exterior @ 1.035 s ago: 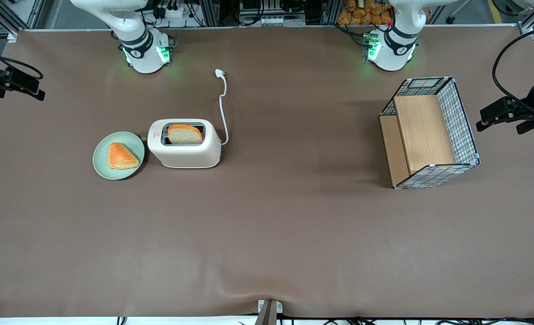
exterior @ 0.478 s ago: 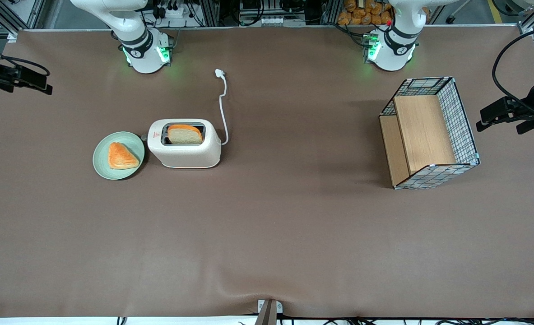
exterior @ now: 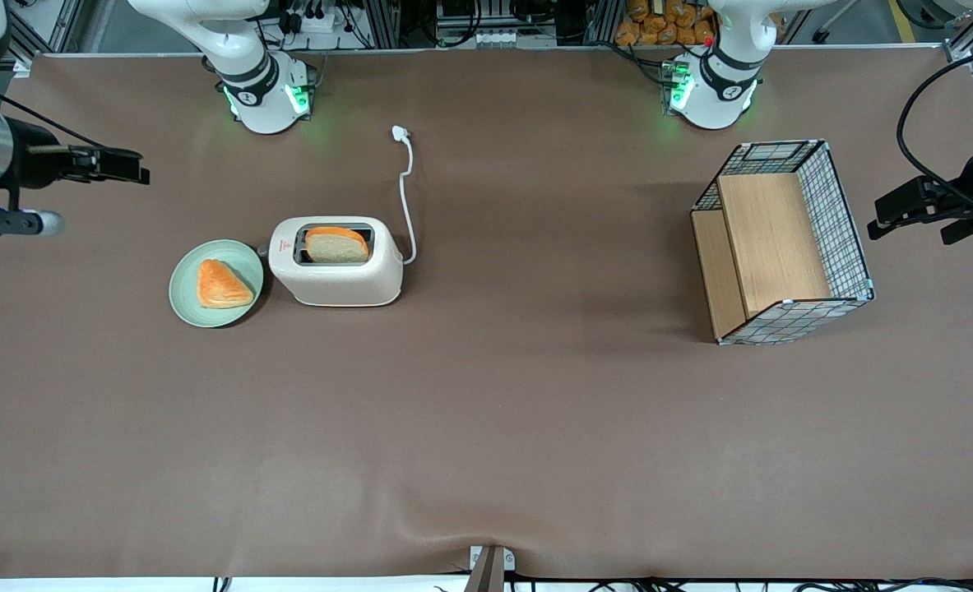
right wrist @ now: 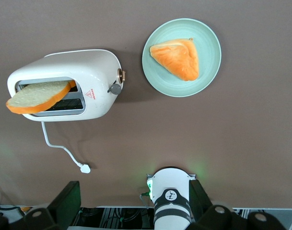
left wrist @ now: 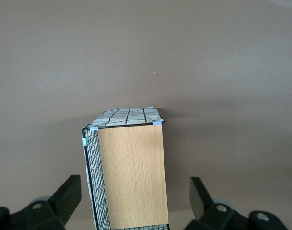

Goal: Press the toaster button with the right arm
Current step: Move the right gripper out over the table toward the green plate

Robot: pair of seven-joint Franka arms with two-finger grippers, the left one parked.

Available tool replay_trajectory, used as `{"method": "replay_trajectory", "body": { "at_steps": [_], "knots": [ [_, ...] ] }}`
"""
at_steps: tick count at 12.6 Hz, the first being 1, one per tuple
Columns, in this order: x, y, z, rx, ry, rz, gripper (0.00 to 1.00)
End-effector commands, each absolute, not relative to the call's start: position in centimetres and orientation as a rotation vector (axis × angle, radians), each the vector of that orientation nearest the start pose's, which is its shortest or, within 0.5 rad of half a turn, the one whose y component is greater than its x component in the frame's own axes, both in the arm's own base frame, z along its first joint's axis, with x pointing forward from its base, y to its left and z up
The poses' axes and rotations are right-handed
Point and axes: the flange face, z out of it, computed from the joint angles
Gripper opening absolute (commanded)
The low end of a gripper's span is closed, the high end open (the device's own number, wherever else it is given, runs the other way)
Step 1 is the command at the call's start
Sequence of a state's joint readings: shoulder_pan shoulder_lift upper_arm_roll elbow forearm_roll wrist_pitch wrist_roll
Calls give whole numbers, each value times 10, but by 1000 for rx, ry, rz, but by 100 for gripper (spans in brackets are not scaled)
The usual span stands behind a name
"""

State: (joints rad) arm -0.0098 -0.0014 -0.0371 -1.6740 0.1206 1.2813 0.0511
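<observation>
The cream-white toaster (exterior: pixel 340 278) stands on the brown table with a bread slice (exterior: pixel 336 245) upright in its slot. It also shows in the right wrist view (right wrist: pixel 95 64). The grey toaster button (exterior: pixel 262 250) sticks out of the narrow end beside the red logo, facing the plate; the right wrist view shows it too (right wrist: pixel 115 88). My right arm's gripper (exterior: pixel 142 174) is open and empty. It hangs in the air toward the working arm's end of the table, well apart from the toaster and farther from the front camera than the plate. Its fingers (right wrist: pixel 69 196) stand wide apart.
A green plate (exterior: pixel 188 306) with an orange pastry (exterior: pixel 221 284) sits right beside the toaster's button end. The white power cord (exterior: pixel 406 197) runs from the toaster toward the arm bases. A wire basket with wooden panels (exterior: pixel 782 238) stands toward the parked arm's end.
My right arm's gripper has come in from the table's edge toward the toaster and plate. The toaster, bread and plate have not moved.
</observation>
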Motion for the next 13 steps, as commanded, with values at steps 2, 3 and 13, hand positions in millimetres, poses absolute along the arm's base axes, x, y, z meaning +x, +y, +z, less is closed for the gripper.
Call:
{"method": "replay_trajectory", "body": {
  "at_steps": [2,3,13],
  "knots": [
    [508,-12,560,-2938,157,585,100],
    [508,-12,557,-2935,159,592,100],
    [506,-15,564,-2895,172,575,100]
  ]
}}
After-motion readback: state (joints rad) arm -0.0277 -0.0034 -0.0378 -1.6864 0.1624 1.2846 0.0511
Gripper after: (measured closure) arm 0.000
